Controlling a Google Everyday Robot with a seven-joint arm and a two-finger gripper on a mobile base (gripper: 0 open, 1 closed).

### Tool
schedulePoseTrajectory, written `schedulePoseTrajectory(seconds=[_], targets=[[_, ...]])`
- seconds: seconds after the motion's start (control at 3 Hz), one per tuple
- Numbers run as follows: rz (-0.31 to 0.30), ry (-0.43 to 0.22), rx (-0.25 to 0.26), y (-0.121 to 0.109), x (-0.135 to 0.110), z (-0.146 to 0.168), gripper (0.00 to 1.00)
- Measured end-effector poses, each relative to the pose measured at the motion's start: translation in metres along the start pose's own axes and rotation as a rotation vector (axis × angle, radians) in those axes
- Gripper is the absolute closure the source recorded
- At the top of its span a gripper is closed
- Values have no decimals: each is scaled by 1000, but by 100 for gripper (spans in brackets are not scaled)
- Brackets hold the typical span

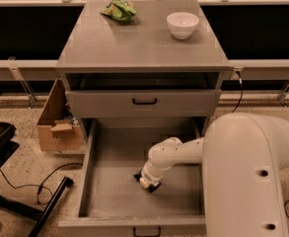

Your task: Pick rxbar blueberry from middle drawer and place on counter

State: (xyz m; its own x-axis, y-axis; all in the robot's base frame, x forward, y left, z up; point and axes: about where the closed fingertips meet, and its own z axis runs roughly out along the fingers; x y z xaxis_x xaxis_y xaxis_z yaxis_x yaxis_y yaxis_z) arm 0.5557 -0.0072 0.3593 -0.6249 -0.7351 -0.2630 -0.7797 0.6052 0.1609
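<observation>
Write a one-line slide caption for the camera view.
Gripper low over the floor of the pulled-out middle drawer; green snack bag and white bowl sit apart on the counter above.

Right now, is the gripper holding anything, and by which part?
Cannot tell. The gripper is low in the middle drawer, near its floor; no hold is visible.

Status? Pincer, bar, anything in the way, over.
Pincer low in the open drawer, at its floor. Bar not clearly seen, none on counter. Bowl and green bag at counter's back.
</observation>
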Motion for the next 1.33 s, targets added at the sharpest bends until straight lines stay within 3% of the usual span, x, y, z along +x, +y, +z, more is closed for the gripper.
schedulePoseTrajectory(seconds=[0.33,0.67,1.0,1.33], targets=[[0,0,0,0,-1,-4,100],[-28,-66,-11,10,-1,-47,100],[-81,-190,-46,36,-17,-136,100],[-114,-276,-71,36,-12,-219,100]])
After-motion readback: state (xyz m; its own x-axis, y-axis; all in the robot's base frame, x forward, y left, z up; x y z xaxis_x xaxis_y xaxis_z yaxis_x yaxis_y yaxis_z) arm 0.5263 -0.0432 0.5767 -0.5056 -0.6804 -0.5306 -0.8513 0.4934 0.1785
